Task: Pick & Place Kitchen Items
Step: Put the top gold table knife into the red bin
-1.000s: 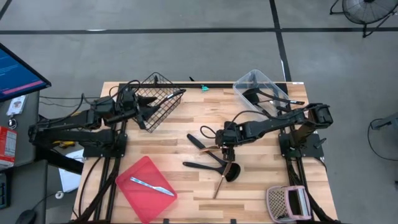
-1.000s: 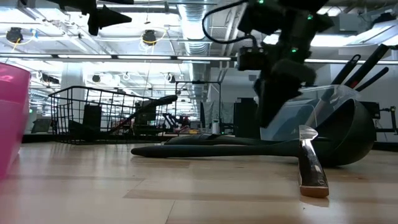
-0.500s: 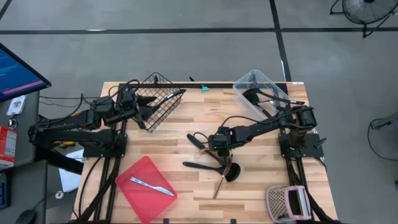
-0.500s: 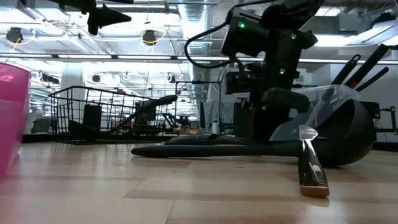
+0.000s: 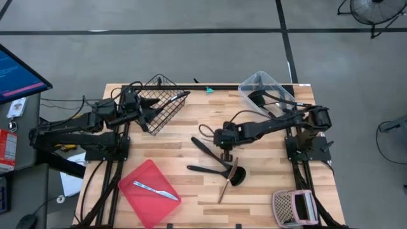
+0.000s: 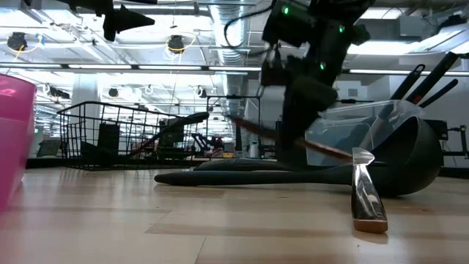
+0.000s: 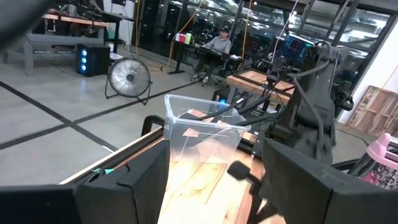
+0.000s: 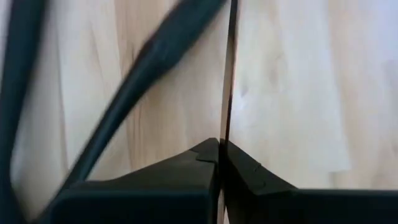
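On the middle of the table lie black plastic utensils: a ladle (image 5: 236, 176) and one other (image 5: 205, 147). A slim copper-coloured cutlery piece (image 5: 227, 181) lies among them. My right gripper (image 5: 224, 151) stands over its far end, shut on a second such piece. In the low view the held piece (image 6: 322, 149) slants upward through the gripper (image 6: 293, 143). My left gripper (image 5: 150, 109) hangs open over the black wire basket (image 5: 164, 102) at the far left, with nothing between its fingers (image 7: 298, 186). My right gripper pinches the second copper-coloured piece between its two fingers, which meet on its thin edge (image 8: 226, 127). The fingers come from above, pointing down. The held end is raised and the piece slants; it is up off the table.
A clear plastic bin (image 5: 249, 86) with black utensils stands at the far right. A flat red tray (image 5: 137, 181) with a silver knife (image 5: 156, 189) lies near the front left. A pink-and-white object (image 5: 292, 207) sits at the front right. A person (image 7: 219, 42) sits far off in the room.
My right gripper has moved a little toward the table's left edge and down onto the utensils. It has shut on a copper-coloured piece and risen. The piece has come up off the table.
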You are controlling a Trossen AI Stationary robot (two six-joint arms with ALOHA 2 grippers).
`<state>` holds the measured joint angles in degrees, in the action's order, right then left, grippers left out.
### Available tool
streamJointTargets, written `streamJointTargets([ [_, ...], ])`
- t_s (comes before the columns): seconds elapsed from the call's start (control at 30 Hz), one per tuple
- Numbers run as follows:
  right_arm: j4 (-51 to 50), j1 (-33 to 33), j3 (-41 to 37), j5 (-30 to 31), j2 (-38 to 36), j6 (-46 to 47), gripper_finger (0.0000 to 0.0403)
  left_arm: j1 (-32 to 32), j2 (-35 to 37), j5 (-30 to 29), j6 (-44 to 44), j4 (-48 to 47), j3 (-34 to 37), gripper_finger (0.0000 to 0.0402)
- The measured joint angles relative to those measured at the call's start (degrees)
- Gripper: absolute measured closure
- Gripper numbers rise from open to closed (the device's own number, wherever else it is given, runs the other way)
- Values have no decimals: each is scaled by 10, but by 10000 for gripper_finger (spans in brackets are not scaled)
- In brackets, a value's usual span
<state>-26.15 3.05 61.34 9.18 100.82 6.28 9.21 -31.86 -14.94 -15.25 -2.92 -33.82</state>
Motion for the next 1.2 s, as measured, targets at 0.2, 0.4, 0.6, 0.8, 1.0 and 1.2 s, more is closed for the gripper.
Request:
streamJointTargets([
  [0.2, 45, -14, 0, 11, -68, 22, 401, 0, -2, 0, 0, 0, 0, 165],
  [0.4, 201, -15, 0, 14, -145, 23, 402, 0, -6, 4, 0, 0, 0, 165],
  [0.6, 394, -16, 1, 14, -170, -20, 402, 0, -32, 57, 0, 17, 1, 165],
  [0.8, 536, -16, 6, 13, -131, -43, 402, 0, -91, 142, 14, 125, 0, 165],
  [1.0, 582, -12, 50, 9, -81, -56, 403, 0, -161, 155, 17, 146, 1, 165],
  [1.2, 580, -12, 109, -24, -38, -72, 403, -16, -227, 179, 18, 210, 1, 165],
])
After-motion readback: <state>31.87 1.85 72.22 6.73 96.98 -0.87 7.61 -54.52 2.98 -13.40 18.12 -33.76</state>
